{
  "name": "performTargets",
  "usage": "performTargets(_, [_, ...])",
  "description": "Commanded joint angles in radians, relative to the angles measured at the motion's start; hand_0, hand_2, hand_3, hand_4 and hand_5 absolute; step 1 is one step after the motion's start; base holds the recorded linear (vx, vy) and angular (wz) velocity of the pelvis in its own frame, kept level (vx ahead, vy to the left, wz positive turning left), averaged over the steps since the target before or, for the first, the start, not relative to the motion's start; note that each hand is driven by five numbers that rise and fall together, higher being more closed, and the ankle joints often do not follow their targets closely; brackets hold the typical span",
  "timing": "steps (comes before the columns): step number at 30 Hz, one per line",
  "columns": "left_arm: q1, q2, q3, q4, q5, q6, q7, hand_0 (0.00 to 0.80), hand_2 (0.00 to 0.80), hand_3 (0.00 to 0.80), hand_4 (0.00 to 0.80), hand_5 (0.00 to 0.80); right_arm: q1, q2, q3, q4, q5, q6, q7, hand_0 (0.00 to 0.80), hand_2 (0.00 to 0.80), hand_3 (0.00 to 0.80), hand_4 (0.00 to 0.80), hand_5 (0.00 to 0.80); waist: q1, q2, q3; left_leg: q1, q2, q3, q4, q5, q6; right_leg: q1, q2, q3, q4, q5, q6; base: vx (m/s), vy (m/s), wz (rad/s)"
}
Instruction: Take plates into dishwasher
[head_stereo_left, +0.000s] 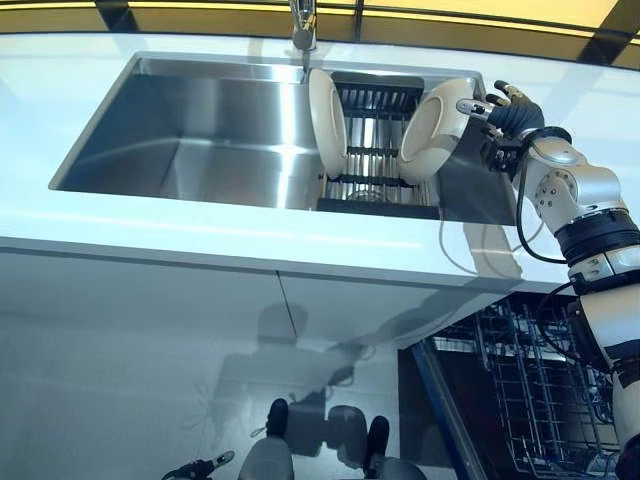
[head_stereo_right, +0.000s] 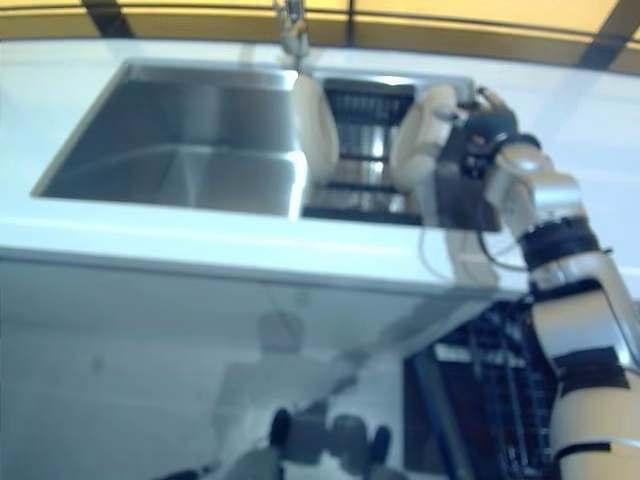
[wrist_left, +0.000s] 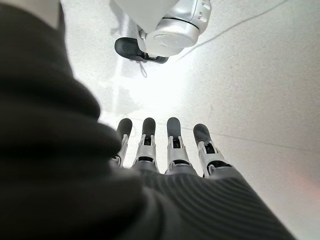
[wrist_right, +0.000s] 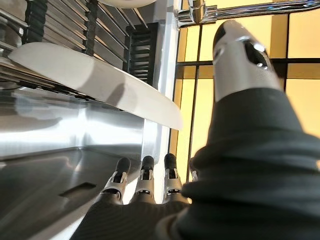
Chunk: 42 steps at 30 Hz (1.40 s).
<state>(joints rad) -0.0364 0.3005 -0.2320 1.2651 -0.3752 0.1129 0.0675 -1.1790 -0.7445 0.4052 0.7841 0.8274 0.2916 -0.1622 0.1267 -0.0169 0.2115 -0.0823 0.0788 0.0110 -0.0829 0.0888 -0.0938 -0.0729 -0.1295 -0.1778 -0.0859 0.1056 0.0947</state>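
Left hand (wrist_left: 170, 150) hangs low over the floor, fingers straight and apart, idle, holding nothing. Moving rightward in the head views: the steel sink (head_stereo_left: 200, 140) is set in a white counter (head_stereo_left: 200, 235), and a dark rack (head_stereo_left: 375, 140) sits in its right end. Two white plates stand on edge in the rack, the left plate (head_stereo_left: 326, 122) nearly upright, the right plate (head_stereo_left: 436, 130) tilted toward the right hand (head_stereo_left: 505, 112). That hand is at the right plate's rim; its fingers look straight, the thumb is raised clear, and no closed grasp is visible. Both plates are glossy, round, plain white, with a raised rim. Judgement: ceramic, stiff, moderately heavy, slick, chips if knocked on steel. Best hold: pinch the upper rim, thumb on one face, fingers on the other. Dishwasher basket (head_stereo_left: 530, 390) is open at lower right.
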Motion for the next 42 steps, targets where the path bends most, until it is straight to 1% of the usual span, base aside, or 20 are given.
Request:
performTargets(1, [-0.026, 0.023, -0.037, 0.054, 0.014, 0.000, 0.004, 0.000, 0.000, 0.000, 0.000, 0.000, -0.138, -0.015, 0.054, -0.030, 0.003, -0.027, -0.011, 0.000, 0.000, 0.000, 0.000, 0.000, 0.014, -0.036, -0.004, -0.021, -0.005, -0.041, -0.004, -0.004, 0.008, 0.002, -0.068, -0.032, -0.001, 0.019, 0.038, 0.000, 0.000, 0.00])
performTargets(4, [-0.026, 0.023, -0.042, 0.052, 0.011, 0.001, 0.007, 0.000, 0.000, 0.000, 0.000, 0.000, -0.141, -0.013, 0.052, -0.032, -0.001, -0.013, -0.007, 0.000, 0.000, 0.000, 0.000, 0.000, 0.014, -0.037, -0.003, -0.020, -0.005, -0.039, -0.004, -0.004, 0.009, 0.003, -0.068, -0.031, -0.001, 0.020, 0.037, 0.000, 0.000, 0.00])
performTargets(14, [-0.031, 0.019, -0.045, 0.048, -0.011, 0.001, 0.018, 0.000, 0.000, 0.000, 0.000, 0.000, -0.139, 0.003, 0.062, -0.017, 0.005, -0.001, 0.003, 0.000, 0.000, 0.000, 0.000, 0.000, 0.014, -0.031, 0.012, -0.025, -0.007, -0.040, -0.004, -0.003, 0.011, -0.005, -0.069, -0.029, -0.001, 0.023, 0.036, 0.000, 0.000, 0.00])
performTargets(31, [-0.031, 0.012, -0.056, 0.043, -0.041, -0.009, 0.016, 0.000, 0.000, 0.000, 0.000, 0.000, -0.172, 0.020, 0.083, 0.019, -0.003, -0.003, 0.016, 0.000, 0.000, 0.000, 0.000, 0.000, 0.028, -0.020, 0.031, -0.034, -0.014, -0.051, -0.004, 0.001, 0.014, -0.010, -0.077, -0.040, -0.001, 0.027, 0.036, 0.000, 0.001, 0.00])
performTargets(36, [-0.023, 0.008, -0.051, 0.047, -0.041, -0.011, 0.017, 0.000, 0.000, 0.000, 0.000, 0.000, -0.178, 0.020, 0.086, 0.020, -0.007, 0.000, -0.008, 0.000, 0.000, 0.000, 0.000, 0.000, 0.032, -0.023, 0.031, -0.034, -0.016, -0.057, -0.004, 0.001, 0.014, -0.008, -0.077, -0.044, -0.001, 0.025, 0.035, 0.005, 0.010, 0.03])
performTargets(42, [-0.007, 0.006, -0.047, 0.053, -0.048, -0.015, 0.017, 0.000, 0.000, 0.000, 0.000, 0.000, -0.200, 0.011, 0.094, 0.056, -0.024, 0.010, 0.001, 0.000, 0.000, 0.000, 0.000, 0.000, 0.041, -0.024, 0.028, -0.032, -0.017, -0.063, -0.004, 0.002, 0.013, -0.003, -0.078, -0.051, -0.001, 0.025, 0.036, 0.000, 0.000, 0.00])
